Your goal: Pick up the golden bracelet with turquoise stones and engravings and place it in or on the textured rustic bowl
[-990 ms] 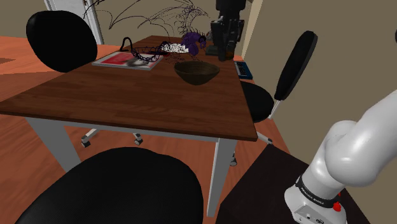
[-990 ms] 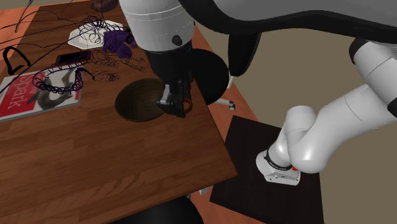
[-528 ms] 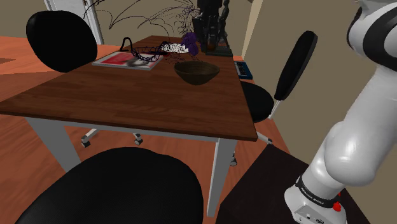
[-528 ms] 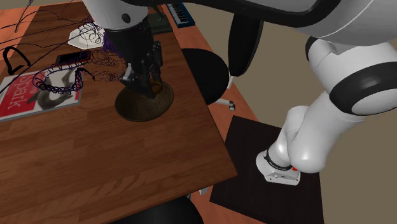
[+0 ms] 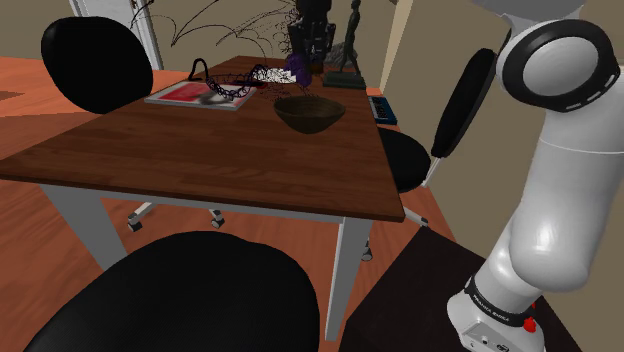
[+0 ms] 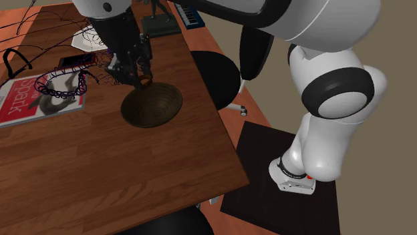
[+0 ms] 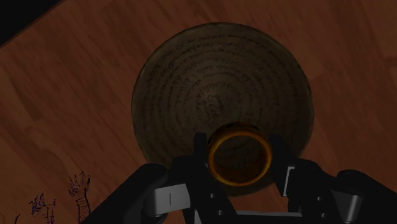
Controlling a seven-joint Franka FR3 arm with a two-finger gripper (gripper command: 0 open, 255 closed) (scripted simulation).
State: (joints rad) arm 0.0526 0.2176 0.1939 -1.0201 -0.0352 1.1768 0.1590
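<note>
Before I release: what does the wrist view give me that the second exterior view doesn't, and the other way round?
Wrist view: the golden bracelet clasped in the claw, with the bowl's ridged inside beneath. Second exterior view: the arm, its stand, a red magazine near the bowl and the table's edge. Both: the claw over the bowl on the wooden table.

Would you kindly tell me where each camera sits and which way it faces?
Shoulder view: beside the stand, looking across the wooden table to the textured bowl; white arm at its right.
Second exterior view: high above the table, looking down; arm, stand and hand show.
Wrist view: on the hand, looking down into the bowl past the golden bracelet it clasps.
All three share the bowl.
</note>
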